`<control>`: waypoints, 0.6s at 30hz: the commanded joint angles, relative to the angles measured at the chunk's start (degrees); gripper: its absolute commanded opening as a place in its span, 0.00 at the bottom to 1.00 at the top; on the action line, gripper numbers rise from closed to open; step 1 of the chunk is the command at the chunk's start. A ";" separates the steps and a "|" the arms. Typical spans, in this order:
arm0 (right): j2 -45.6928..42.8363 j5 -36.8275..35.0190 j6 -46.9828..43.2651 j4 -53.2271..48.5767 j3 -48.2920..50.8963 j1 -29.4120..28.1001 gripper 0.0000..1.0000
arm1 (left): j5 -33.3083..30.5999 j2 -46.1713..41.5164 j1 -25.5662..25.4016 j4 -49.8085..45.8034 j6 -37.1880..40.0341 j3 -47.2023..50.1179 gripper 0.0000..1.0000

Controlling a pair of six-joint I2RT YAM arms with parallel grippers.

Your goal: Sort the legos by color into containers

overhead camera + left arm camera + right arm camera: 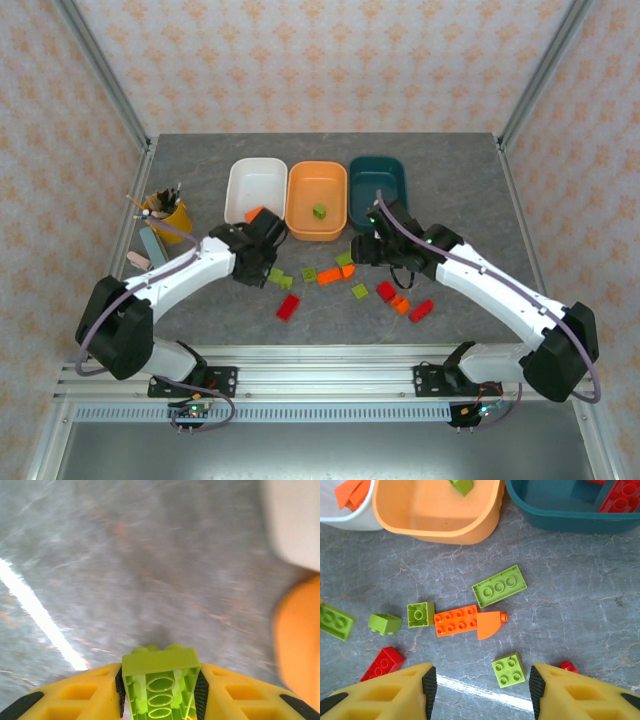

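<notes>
Left gripper (160, 687): I see it clenched on a lime brick (160, 664), over the tabletop (125, 555), just near of the white tub (255, 180) and the orange tub (305, 190).
Held brick's axis: hollow side faces my wrist camera; its long axis runs along the fingers.
Right gripper (482, 687): released, nothing between its fingers, with a small green brick (508, 670) just ahead.
Orange brick (456, 621): flat on the tabletop, long axis left to right.
Teal tub (560, 510): far right, red bricks (620, 497) inside.
</notes>
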State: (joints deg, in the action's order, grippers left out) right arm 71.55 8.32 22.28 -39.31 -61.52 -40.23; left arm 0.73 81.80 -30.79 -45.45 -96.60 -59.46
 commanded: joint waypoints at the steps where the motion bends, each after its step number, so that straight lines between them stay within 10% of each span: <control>1: -1.37 -1.84 2.39 2.80 -2.59 1.12 0.53 | -6.21 1.28 1.05 -4.17 10.56 -8.02 0.41; 18: -0.95 1.03 8.73 2.71 -3.06 8.56 0.53 | -5.83 40.46 1.57 -11.59 37.59 -51.05 0.42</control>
State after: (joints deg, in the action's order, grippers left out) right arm 71.55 9.74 29.15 -34.79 -63.88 -32.38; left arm -2.68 120.86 -29.50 -51.92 -63.16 -108.25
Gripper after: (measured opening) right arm 0.531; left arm 0.418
